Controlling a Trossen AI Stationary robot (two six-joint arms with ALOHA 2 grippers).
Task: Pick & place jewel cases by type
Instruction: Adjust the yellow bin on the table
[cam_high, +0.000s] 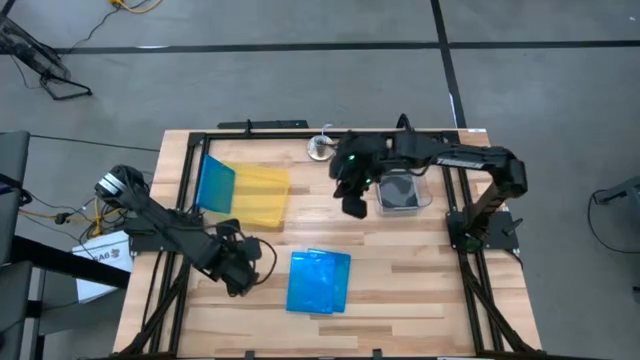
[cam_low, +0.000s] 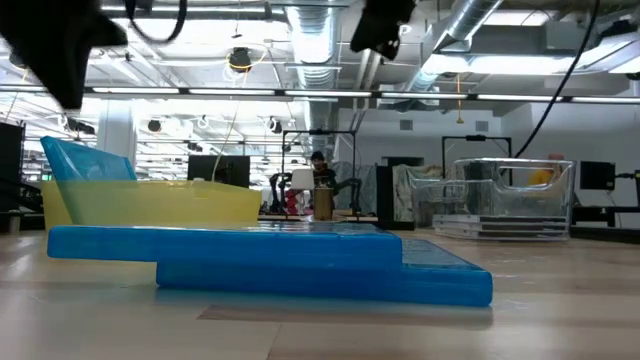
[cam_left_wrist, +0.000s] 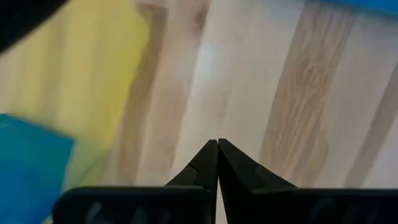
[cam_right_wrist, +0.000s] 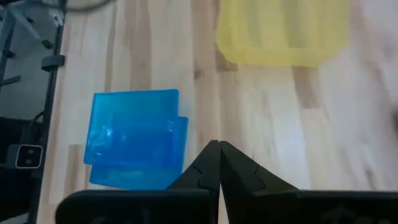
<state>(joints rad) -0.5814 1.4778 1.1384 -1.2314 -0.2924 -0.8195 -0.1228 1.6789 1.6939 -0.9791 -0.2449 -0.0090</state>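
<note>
High view | blue jewel cases (cam_high: 319, 281) stacked at worktop's 6 o'clock | stiff, light, slippery, brittle: grip by edge | left gripper (cam_high: 243, 268) and right gripper (cam_high: 353, 205) jaws both closed, empty.

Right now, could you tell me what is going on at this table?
Neither arm is holding anything. The left gripper is shut and empty, low over the bare wood beside two stacked blue jewel cases. The right gripper is also shut, raised beside the clear plastic tub, which holds a dark-centred case. One more blue jewel case leans on the edge of the yellow tray.
</note>
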